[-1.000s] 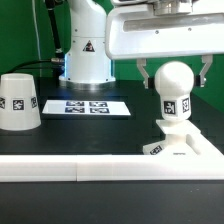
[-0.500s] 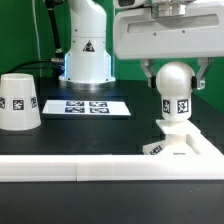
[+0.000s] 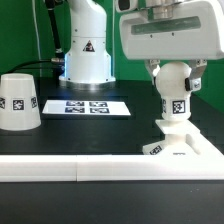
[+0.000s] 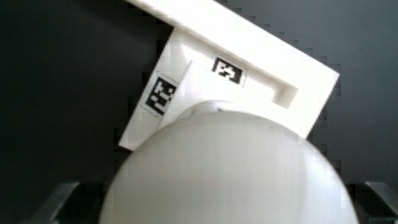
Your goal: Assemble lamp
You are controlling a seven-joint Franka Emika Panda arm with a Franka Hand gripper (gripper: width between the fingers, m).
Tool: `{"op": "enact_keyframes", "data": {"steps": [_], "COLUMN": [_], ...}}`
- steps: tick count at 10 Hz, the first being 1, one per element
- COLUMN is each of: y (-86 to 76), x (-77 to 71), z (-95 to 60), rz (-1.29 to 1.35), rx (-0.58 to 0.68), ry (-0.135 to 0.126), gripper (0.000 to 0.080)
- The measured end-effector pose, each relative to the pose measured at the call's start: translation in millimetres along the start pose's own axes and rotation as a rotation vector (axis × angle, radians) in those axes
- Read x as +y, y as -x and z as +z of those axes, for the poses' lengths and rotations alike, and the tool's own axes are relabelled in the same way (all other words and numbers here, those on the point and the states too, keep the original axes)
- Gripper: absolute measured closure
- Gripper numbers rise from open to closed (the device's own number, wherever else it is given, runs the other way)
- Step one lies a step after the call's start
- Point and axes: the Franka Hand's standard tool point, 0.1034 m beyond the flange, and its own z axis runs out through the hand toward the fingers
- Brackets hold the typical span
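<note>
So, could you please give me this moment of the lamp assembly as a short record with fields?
bulb: upright on the base, at the exterior view's right
base: flat on the table, just beyond the border rail
shade: standing alone at the exterior view's left, wide end down
gripper: lowered over the bulb, fingers either side of its ball head; contact cannot be told
marker board: flat on the table, between shade and bulb, further back

Black table (image 3: 120, 130) carrying shade (image 3: 19, 102), marker board (image 3: 86, 106), square base (image 3: 196, 148), white rail (image 3: 60, 168)
</note>
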Motion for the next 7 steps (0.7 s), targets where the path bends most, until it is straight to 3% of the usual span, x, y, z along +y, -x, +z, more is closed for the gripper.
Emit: {"op": "enact_keyframes", "data": {"steps": [5, 7], "y": [6.5, 7.4], "x": [-2.9, -1.9], "z": [2.9, 3.3], "rz": [0.33, 0.267], "rx": [-0.018, -0.01], "ry": [-0.007, 0.004], "gripper": [0.022, 0.0123]}}
